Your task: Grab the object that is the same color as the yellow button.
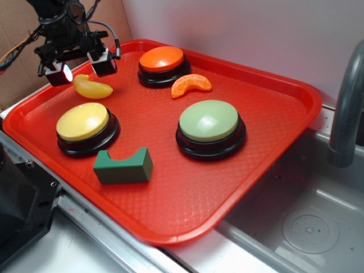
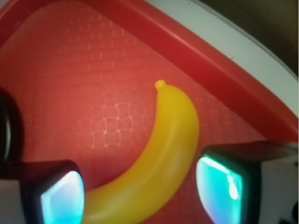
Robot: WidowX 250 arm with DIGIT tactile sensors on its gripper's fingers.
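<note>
The arm is reaching in from the upper left corner of the exterior view, black links and loose cables angling down toward the tray. Its end effector is pointing downward with the two fingers spread apart and nothing clamped between them. In the wrist view the end effector is hovering over the toy banana, whose lower body is passing between the two lit pads while its tapered tip curves away ahead of them. Whether either pad is touching the banana cannot be told.

In the exterior view the toy banana is lying flat on the tray just below and slightly right of the end effector. Nearer the camera from the end effector, the yellow button is sitting on its black base, and a green block with a notch in its top is lying just beyond that. To the right of the end effector an orange button is standing, with an orange segment toy just beside it. Farther right and nearer the camera, a light-green button is resting.

All of this is sitting on a red tray with a textured floor and raised rim. The tray is overlapping a metal sink, and a grey faucet is rising at the far right. Brown cardboard is standing behind the arm.
</note>
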